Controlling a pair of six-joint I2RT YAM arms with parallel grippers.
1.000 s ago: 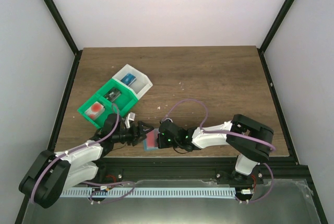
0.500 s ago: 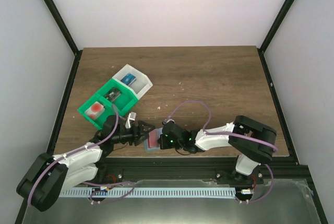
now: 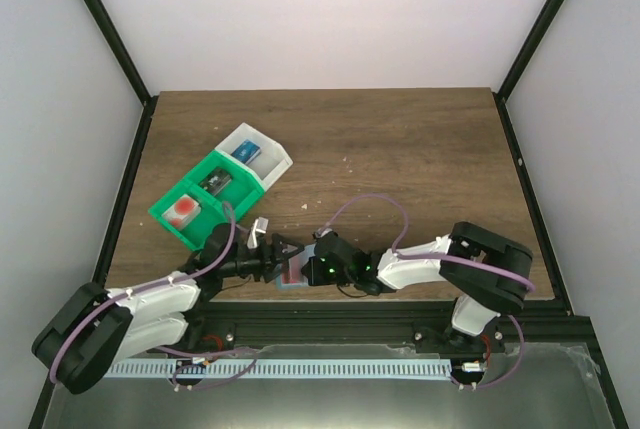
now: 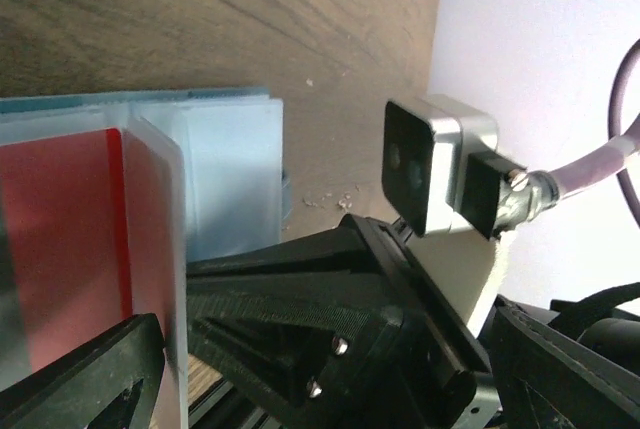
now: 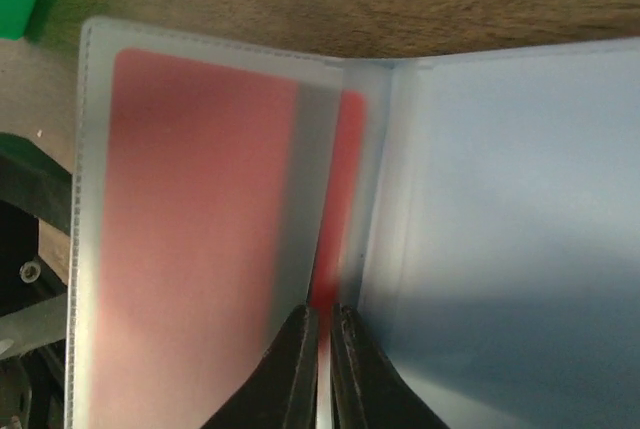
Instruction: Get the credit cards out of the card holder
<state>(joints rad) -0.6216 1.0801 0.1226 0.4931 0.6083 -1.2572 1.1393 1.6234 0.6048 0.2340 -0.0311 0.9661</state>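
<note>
Holding the right gripper (image 5: 323, 319) at the card holder's fold, with jaws narrowed almost to nothing on the thin red sliver. Reaching from the right, low along the near edge of the table (image 3: 420, 149). Working right at the fold of the card holder (image 5: 500, 199), spread open with its left side raised off the wood, with pale grey-blue pockets on both sides. Showing red through the frosted left pocket, with a narrow red strip bared between that pocket's edge and the fold.

Facing the left gripper (image 3: 283, 254) across the same holder, close to the table's near edge and a little left of centre. Hovering there with jaws spread wide, gripping nothing, just left of the holder; cannot tell whether touching it. From the left wrist, showing one black fingertip (image 4: 90, 374) close beside the holder's raised pocket edge.

Standing toward the far left, well apart from the holder: a green-and-white tray (image 3: 272, 171). Holding a small white piece with a red spot (image 3: 183, 209) in its near-left green compartment.
</note>
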